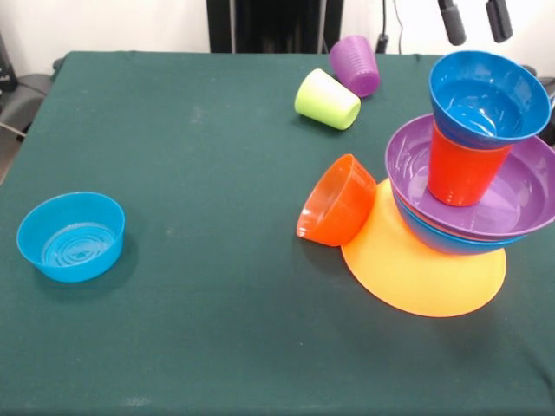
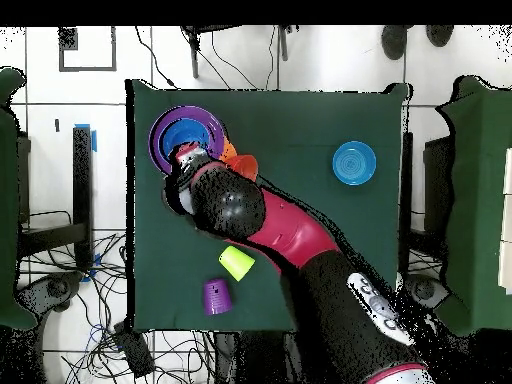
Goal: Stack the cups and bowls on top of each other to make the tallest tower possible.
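Note:
The tower stands at the right of the front view. An orange-yellow bowl (image 1: 408,269) lies upside down as its base, then a blue bowl (image 1: 442,238), a purple bowl (image 1: 520,195), an orange cup (image 1: 460,173) and a dark blue bowl (image 1: 481,95) sitting tilted on top. My gripper (image 1: 474,22) hangs open just above that top bowl, holding nothing. A small orange bowl (image 1: 336,201) lies on its side against the base. A lime green cup (image 1: 327,99) and a purple cup (image 1: 355,65) lie tipped over behind. A light blue bowl (image 1: 71,236) sits upright far left.
The dark green table (image 1: 199,173) carries everything. In the overhead view my arm (image 2: 270,225) crosses the table and covers part of the tower (image 2: 165,135); the lime cup (image 2: 236,262) and purple cup (image 2: 216,296) lie beside the arm.

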